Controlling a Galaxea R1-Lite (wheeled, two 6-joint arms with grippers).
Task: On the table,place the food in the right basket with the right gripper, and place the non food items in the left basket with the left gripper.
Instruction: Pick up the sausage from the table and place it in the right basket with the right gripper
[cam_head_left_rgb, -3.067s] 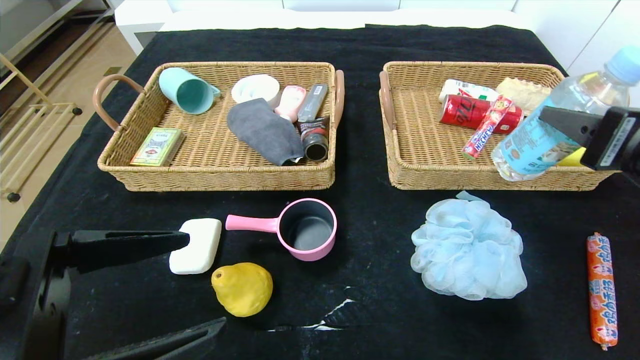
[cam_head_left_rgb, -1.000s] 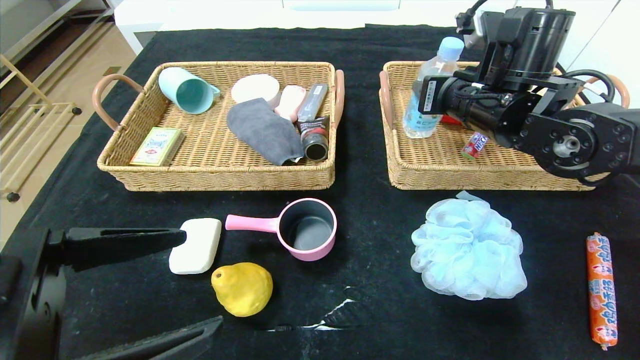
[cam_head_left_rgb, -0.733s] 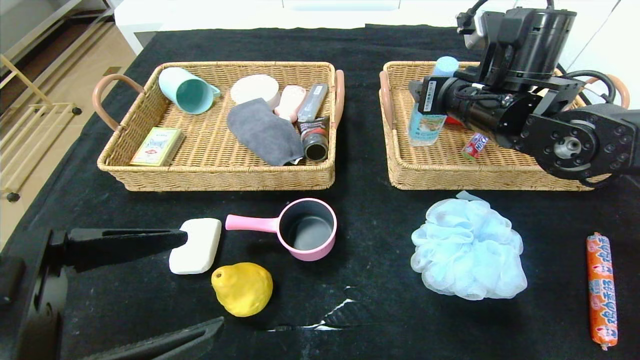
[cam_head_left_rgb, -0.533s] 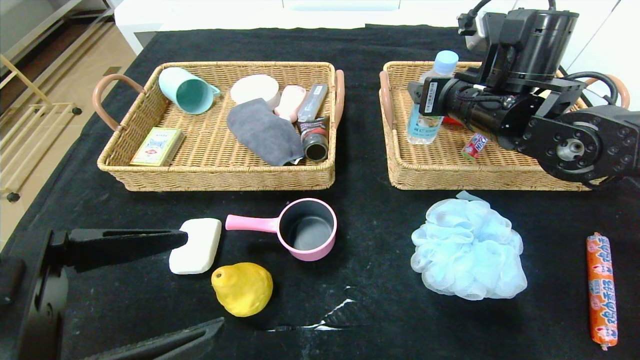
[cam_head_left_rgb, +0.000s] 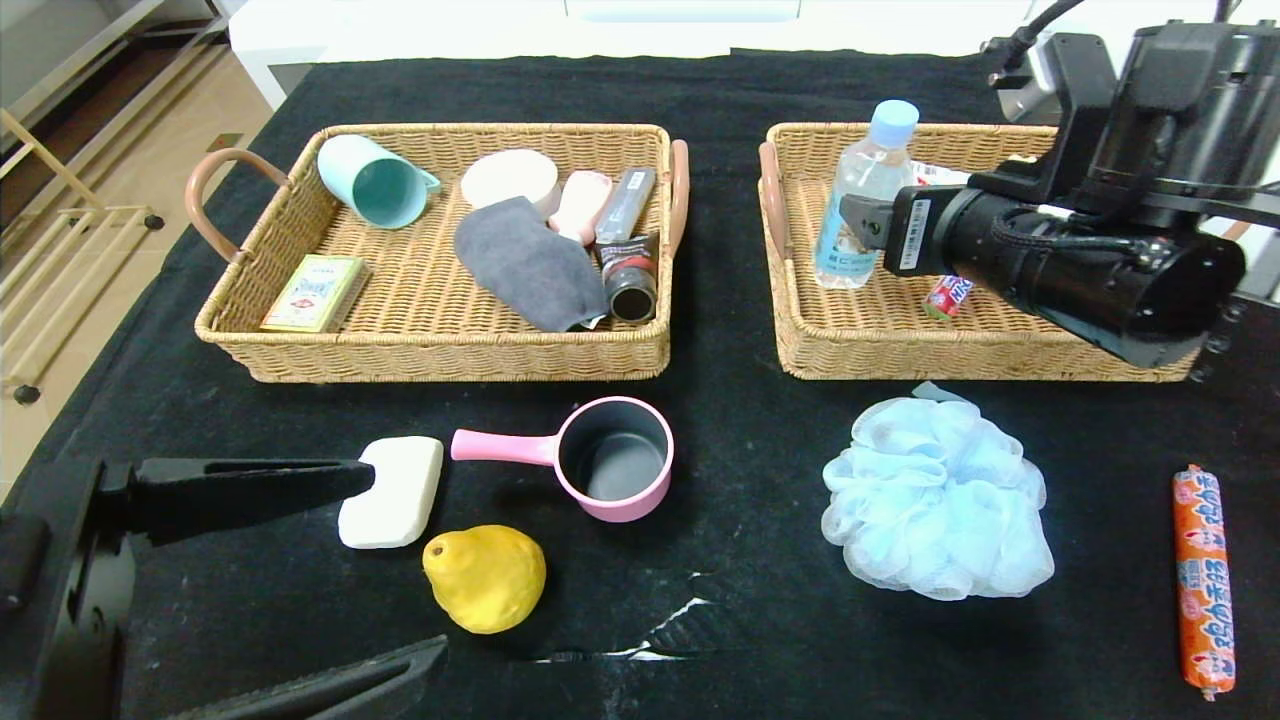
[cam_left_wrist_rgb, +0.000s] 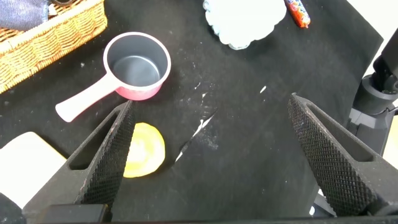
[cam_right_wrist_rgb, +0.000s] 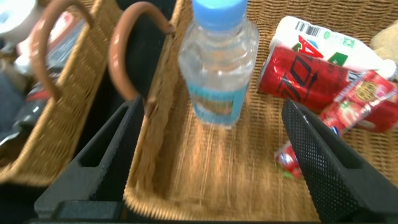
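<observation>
The clear bottle (cam_head_left_rgb: 862, 200) with a pale blue cap stands upright in the right basket (cam_head_left_rgb: 900, 355), near its left wall; it also shows in the right wrist view (cam_right_wrist_rgb: 217, 68). My right gripper (cam_head_left_rgb: 870, 225) is open and empty just on the near side of the bottle, its fingers (cam_right_wrist_rgb: 311, 162) spread wide. My left gripper (cam_head_left_rgb: 405, 565) is open and well above the table (cam_head_left_rgb: 740, 430), beside the white soap bar (cam_head_left_rgb: 392, 492) and the yellow pear (cam_head_left_rgb: 485, 578). The pink pot (cam_head_left_rgb: 610, 460), the blue puff (cam_head_left_rgb: 935, 498) and the sausage stick (cam_head_left_rgb: 1202, 580) lie on the cloth. The left basket (cam_head_left_rgb: 440, 350) stands at the back left.
The left basket holds a teal cup (cam_head_left_rgb: 375, 180), a grey cloth (cam_head_left_rgb: 525, 260), a small box (cam_head_left_rgb: 315, 292) and tubes. The right basket holds a red can (cam_right_wrist_rgb: 311, 68) and a candy stick (cam_head_left_rgb: 945, 295). A white tear (cam_head_left_rgb: 665, 625) marks the cloth. The table's left edge drops to the floor.
My right gripper carried the bottle into the right basket, set it upright, let go and drew back towards me. The left arm has not moved.
</observation>
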